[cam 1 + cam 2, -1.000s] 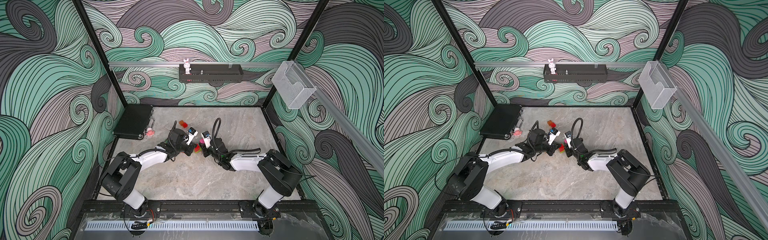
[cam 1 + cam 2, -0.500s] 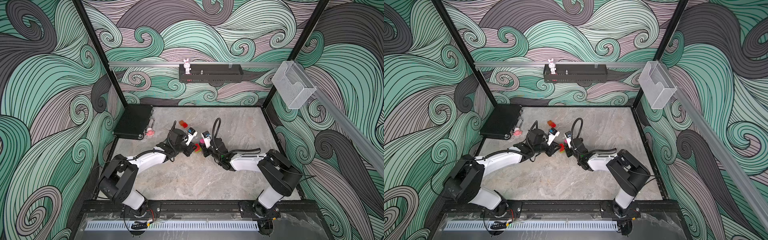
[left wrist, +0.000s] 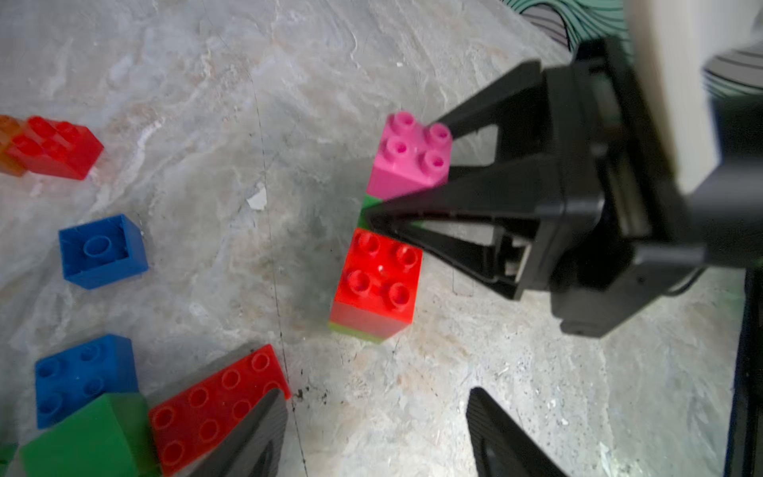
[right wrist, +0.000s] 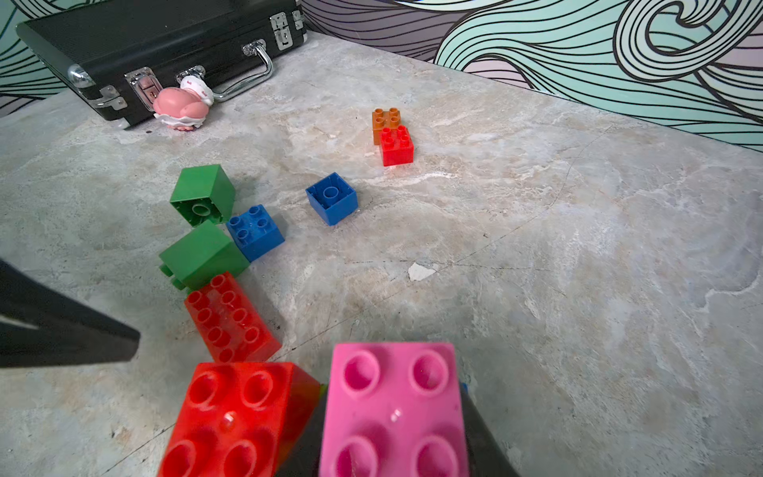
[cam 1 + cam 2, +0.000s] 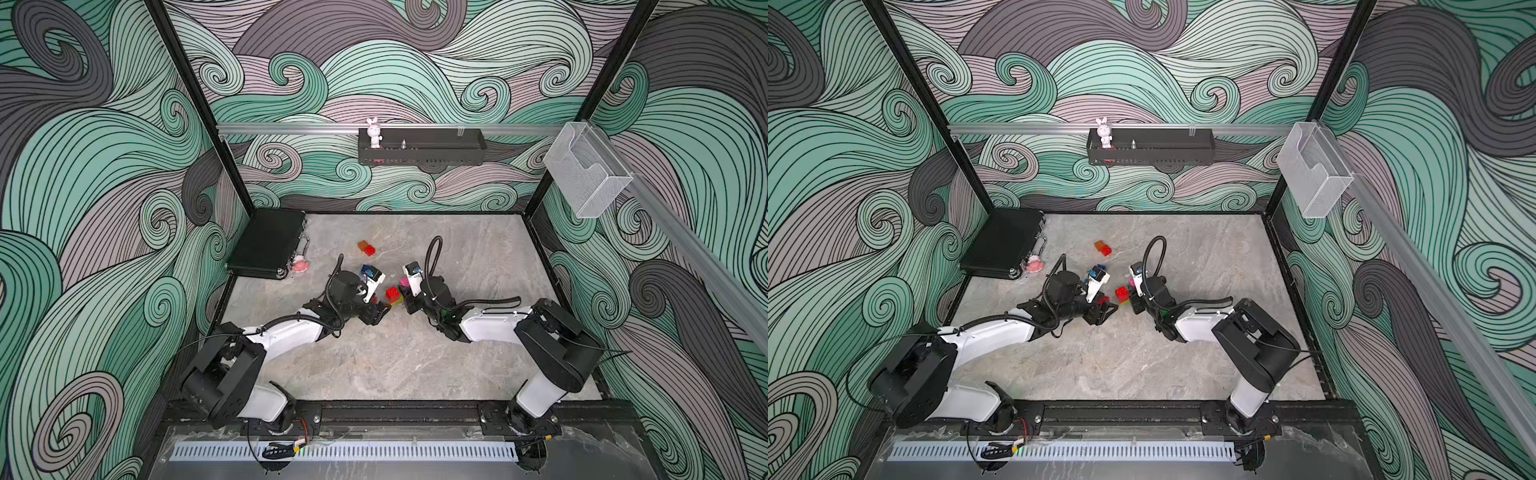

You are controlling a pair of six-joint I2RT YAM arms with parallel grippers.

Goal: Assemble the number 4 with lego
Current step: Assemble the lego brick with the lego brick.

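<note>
In the middle of the bench [image 5: 415, 365] the right pincer [image 3: 401, 167] clamps the pink brick [image 3: 413, 144], just beside a square red brick [image 3: 377, 272], while the left pincer [image 3: 377, 396] stands wide open and empty near a long red brick [image 3: 214, 404].

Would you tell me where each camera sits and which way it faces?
Top views: high over the front edge, looking down at the table and back wall; left arm and right arm show whole.
Left wrist: on the left arm, facing the right gripper clamping the pink brick; the open left gripper shows.
Right wrist: on the right arm, facing the black case over the pink brick; one left finger shows.
Both wrist views share the pink brick and the red brick beside it.
</note>
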